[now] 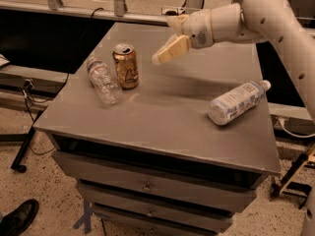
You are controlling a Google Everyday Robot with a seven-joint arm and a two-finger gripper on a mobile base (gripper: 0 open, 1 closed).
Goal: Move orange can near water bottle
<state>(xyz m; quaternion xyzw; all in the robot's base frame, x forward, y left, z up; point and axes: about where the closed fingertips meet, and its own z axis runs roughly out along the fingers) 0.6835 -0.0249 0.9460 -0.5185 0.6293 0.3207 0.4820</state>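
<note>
The orange can (pixel 126 67) is seen standing upright on the grey table (pixel 162 127), just beside the water bottle (pixel 103 80), which is laid on its side; whether they touch cannot be told. The gripper (pixel 171 36) is held in the air apart from the can, fingers spread and nothing grasped. A white-labelled bottle (pixel 236 102) is laid on its side well apart, near the table's other edge

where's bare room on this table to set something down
Widest bare patch: table middle and front, between orange can and white-label bottle. Front left corner is bare too. Crowded back left: can beside water bottle, hand hovering above just right of them.
</note>
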